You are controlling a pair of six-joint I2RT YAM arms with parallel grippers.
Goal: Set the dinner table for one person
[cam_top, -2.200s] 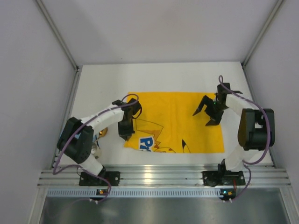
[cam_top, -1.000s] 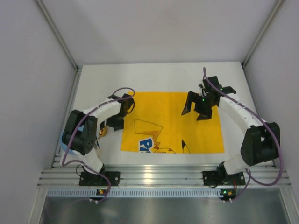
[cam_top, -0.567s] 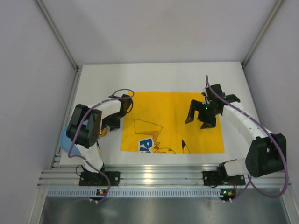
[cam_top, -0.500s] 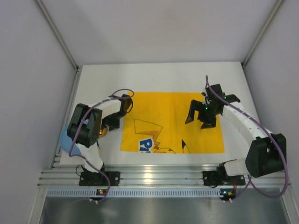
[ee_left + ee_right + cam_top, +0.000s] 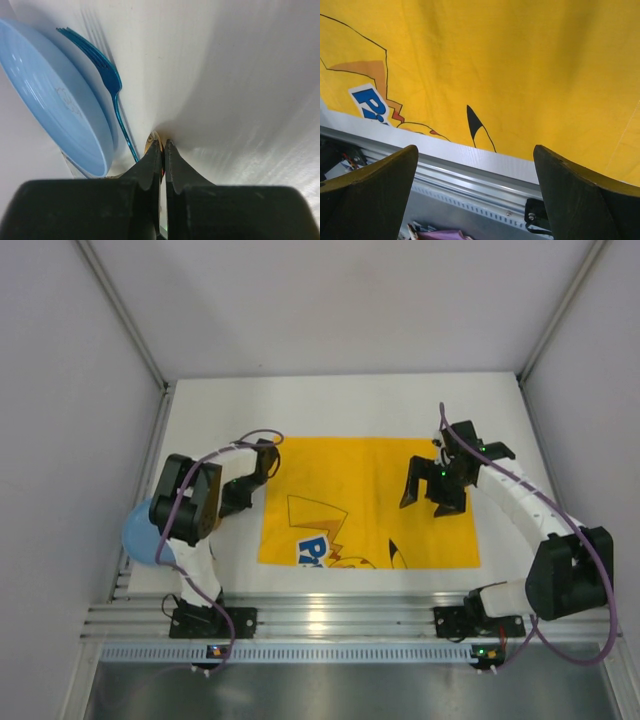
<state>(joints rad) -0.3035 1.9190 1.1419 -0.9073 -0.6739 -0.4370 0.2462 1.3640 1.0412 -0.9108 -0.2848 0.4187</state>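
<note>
The white dinner table carries a yellow cartoon-printed placemat lying flat in the middle. My left gripper is shut and low over bare table just off the placemat's left edge. In the left wrist view its tips point at a small gold thing, with a blue fork and a light blue plate beyond. I cannot tell whether the tips touch the gold thing. My right gripper is open and empty above the placemat's right half.
The blue plate sits at the table's left edge, partly under my left arm. A ridged aluminium rail runs along the near edge, also in the right wrist view. Grey wall panels close in the sides and back.
The placemat's folded near-left corner is now flat. My left gripper moved left off the placemat toward the plate, which shows more. My right gripper shifted slightly and stays open.
</note>
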